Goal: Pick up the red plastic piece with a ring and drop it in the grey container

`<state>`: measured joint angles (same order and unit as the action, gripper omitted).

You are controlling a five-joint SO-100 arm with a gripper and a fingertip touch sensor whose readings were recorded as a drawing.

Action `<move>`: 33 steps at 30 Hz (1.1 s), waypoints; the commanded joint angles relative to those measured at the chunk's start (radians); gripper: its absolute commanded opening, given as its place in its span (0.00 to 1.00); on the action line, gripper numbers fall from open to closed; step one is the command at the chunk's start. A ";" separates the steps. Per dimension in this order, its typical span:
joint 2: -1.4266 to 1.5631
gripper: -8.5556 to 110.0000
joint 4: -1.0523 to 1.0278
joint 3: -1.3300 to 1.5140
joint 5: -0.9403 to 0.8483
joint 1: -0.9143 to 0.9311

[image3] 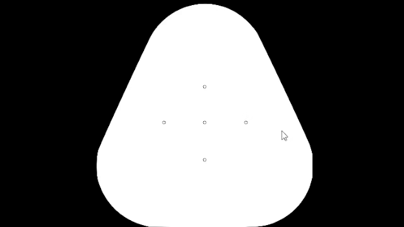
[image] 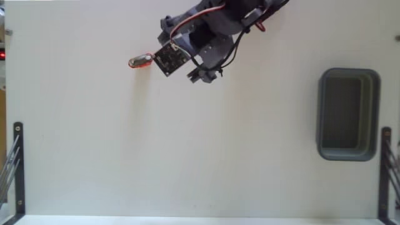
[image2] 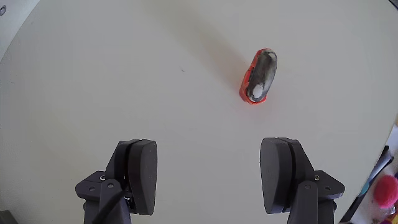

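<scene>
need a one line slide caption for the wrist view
Open gripper hovers over the pale table, with the red plastic piece lying ahead, right of the gap between its fingers.

Bench (image: 187, 156) fills fixed view — plain off-white surface, matte, evenly lit, only faint soft shadows. Dark metal bracket (image: 17, 165) stands at left edge, matching bracket (image: 384, 172) at right edge, thin rods angling off both. Lower border shows pale strip along bench front. Small red light (image: 2, 55) at far left. Wrist view — same cream surface; pink fuzzy object (image2: 387, 190) at lower right corner, blurred.
</scene>
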<state>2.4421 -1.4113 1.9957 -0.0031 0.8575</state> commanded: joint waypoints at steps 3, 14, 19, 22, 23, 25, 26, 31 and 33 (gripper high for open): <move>0.038 1.00 -0.019 0.004 0.003 0.034; 0.038 1.00 -0.019 0.004 0.003 0.109; 0.038 1.00 -0.019 0.004 0.003 0.129; 0.038 1.00 -0.019 0.004 0.003 0.129; 0.038 1.00 -0.019 0.004 0.003 0.129; 0.038 1.00 -0.019 0.004 0.003 0.129; 0.038 1.00 -0.019 0.004 0.003 0.129; 0.038 1.00 -0.019 0.004 0.003 0.129; 0.038 1.00 -0.019 0.004 0.003 0.129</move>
<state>2.4421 -1.4113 1.9957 -0.0046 0.9664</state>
